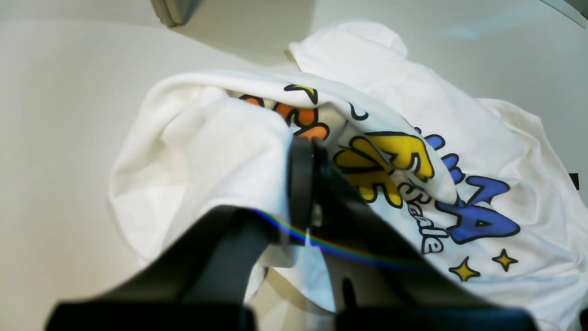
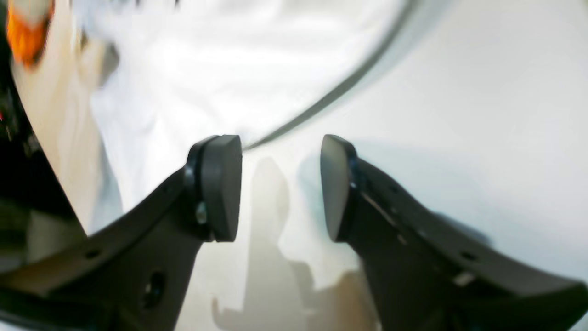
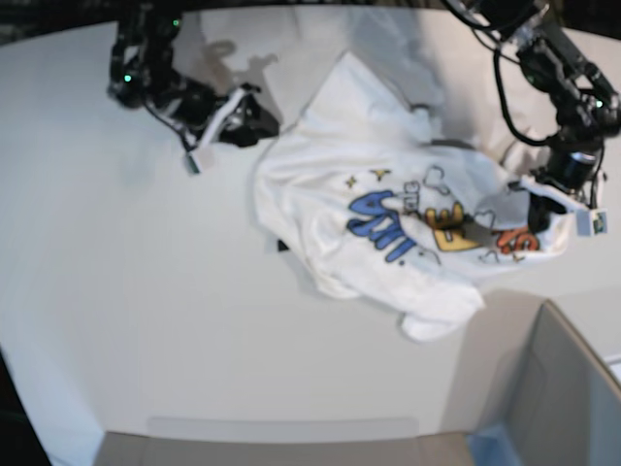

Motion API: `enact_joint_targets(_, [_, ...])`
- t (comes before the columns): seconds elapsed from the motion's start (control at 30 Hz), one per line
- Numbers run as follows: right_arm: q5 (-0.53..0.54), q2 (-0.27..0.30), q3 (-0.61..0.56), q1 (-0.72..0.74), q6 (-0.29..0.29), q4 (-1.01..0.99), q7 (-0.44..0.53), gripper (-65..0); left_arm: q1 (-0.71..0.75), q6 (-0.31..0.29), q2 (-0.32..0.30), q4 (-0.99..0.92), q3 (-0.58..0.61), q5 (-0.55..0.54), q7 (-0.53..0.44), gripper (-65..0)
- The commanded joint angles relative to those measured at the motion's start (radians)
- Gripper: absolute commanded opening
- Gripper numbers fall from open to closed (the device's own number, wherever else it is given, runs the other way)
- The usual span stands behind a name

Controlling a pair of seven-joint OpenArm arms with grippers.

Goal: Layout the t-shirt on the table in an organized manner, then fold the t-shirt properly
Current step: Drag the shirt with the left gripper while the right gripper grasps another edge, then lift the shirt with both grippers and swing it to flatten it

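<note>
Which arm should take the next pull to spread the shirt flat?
Left, probably. The left pincer is shut on a fold of the t-shirt near the orange lettering. The right pincer is open and empty beside the shirt's other edge, above the table.

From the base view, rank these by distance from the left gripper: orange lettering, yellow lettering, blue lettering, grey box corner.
1. Orange lettering on the white cloth t-shirt, beside the left gripper.
2. Yellow lettering, toward the centre.
3. Grey box corner, below.
4. Blue lettering, farthest away.
</note>
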Motion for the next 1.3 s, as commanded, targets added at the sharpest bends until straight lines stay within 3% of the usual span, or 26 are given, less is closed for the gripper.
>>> enact_joint_targets(0.0, [-0.041,-0.014,0.009,0.017,-0.002,-0.013,-0.014,-35.5,-0.011,-0.003,-0.01,0.015,0.002,-0.019,-0.023,-65.0])
enact_joint_targets(0.27, [-0.042,-0.082,-0.062,0.078,-0.013,-0.135,0.038,-35.5,-0.011,-0.003,-0.01,0.015,0.001,-0.019,-0.022,-65.0])
enact_joint_targets(0.43, [-0.042,-0.08,-0.171,0.117,-0.151,-0.226,0.093,-35.5,-0.011,-0.003,-0.01,0.015,-0.004,-0.019,-0.022,-65.0])
enact_joint_targets(0.6, [-0.042,-0.073,-0.318,0.143,-0.218,-0.287,0.221,-36.4,-0.011,-0.005,-0.01,0.015,-0.001,-0.019,-0.019,-65.0])
enact_joint_targets(0.7, [-0.042,-0.048,-0.398,0.152,-0.252,-0.252,0.224,-46.2,-0.011,-0.005,-0.01,0.015,-0.005,-0.02,-0.016,-65.0])
enact_joint_targets(0.8, [-0.042,-0.03,-0.418,0.154,-0.334,-0.192,0.225,-64.5,-0.005,-0.005,-0.01,0.015,-0.007,-0.02,-0.014,-65.0])
enact_joint_targets(0.97, [-0.042,0.027,-0.423,0.172,-0.476,-0.031,0.225,-65.0,0.004,-0.005,-0.012,0.017,-0.008,-0.023,-0.014,-65.0])
enact_joint_targets(1.13, [-0.042,0.107,-0.418,0.177,-0.501,0.168,0.336,-65.0,-0.033,-0.005,-0.01,0.049,-0.008,-0.025,-0.008,-65.0])
enact_joint_targets(1.27, [-0.047,0.162,-0.406,0.193,-0.504,0.236,0.426,-65.0,-0.14,0.012,-0.01,0.063,-0.045,-0.025,0.069,-65.0])
